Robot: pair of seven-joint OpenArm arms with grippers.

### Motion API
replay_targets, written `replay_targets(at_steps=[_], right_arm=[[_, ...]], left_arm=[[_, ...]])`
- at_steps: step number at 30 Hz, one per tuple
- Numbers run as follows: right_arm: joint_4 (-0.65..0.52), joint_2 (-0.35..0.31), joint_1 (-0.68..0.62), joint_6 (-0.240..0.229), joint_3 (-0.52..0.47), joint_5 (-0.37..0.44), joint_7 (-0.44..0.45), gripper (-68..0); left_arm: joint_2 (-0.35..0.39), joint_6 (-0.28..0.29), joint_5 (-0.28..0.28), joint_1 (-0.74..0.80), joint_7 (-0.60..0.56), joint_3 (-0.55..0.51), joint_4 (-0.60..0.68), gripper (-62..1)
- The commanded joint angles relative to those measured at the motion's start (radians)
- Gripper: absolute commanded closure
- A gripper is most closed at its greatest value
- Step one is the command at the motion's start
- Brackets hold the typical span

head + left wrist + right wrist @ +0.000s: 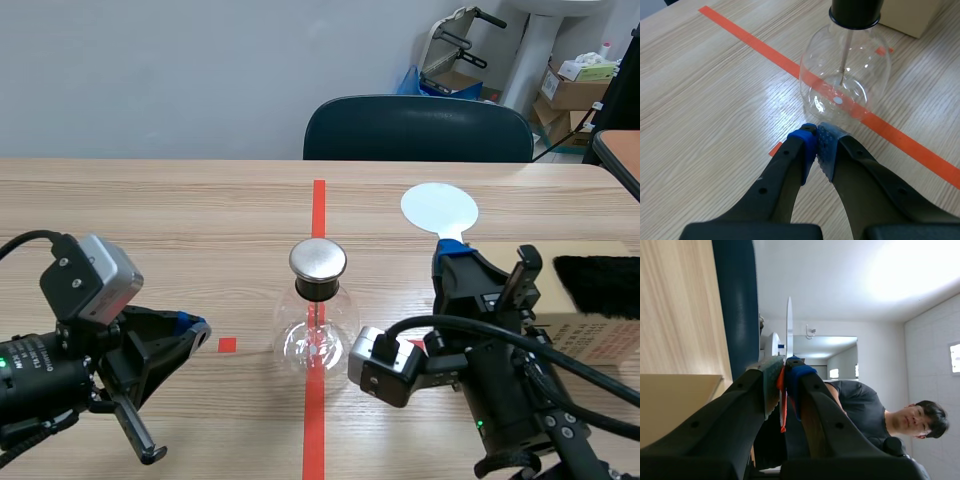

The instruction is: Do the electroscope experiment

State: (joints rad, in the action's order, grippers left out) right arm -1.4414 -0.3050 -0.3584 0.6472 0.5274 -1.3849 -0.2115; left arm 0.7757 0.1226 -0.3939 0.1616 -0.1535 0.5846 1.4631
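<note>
The electroscope, a clear glass flask [316,335] with a black stopper and a round metal cap [318,258], stands on the red tape line at the table's middle. My left gripper [195,330] is moving above the table to the flask's left, shut on nothing; in the left wrist view its pads [817,132] meet just short of the flask [845,80]. My right gripper [452,255] is raised right of the flask, shut on the handle of a paddle with a pale round disc [440,208]. The disc [788,325] shows edge-on ahead of the right gripper [785,362].
A cardboard box [590,310] with a black fur piece [598,285] on it lies at the right edge. A dark blue chair [418,130] stands behind the table. In the right wrist view a person [865,405] appears beyond the gripper.
</note>
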Motion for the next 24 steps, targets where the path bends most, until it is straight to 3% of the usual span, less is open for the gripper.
replay_targets(at_steps=[1,12,24], right_arm=[[-0.008,-0.002,0.011,0.01,-0.005,-0.017,-0.013,-1.1],[-0.008,-0.002,0.011,0.011,-0.005,-0.022,-0.053,-1.1],[-0.008,-0.002,0.011,0.011,-0.005,-0.022,-0.064,-1.1]], left_arm=[[-0.011,-0.005,-0.007,-0.013,-0.014,0.02,-0.002,-1.4],[-0.053,-0.008,-0.045,-0.146,-0.032,0.15,-0.166,-1.4],[-0.063,-0.008,-0.082,-0.232,-0.067,0.281,-0.224,-1.4]])
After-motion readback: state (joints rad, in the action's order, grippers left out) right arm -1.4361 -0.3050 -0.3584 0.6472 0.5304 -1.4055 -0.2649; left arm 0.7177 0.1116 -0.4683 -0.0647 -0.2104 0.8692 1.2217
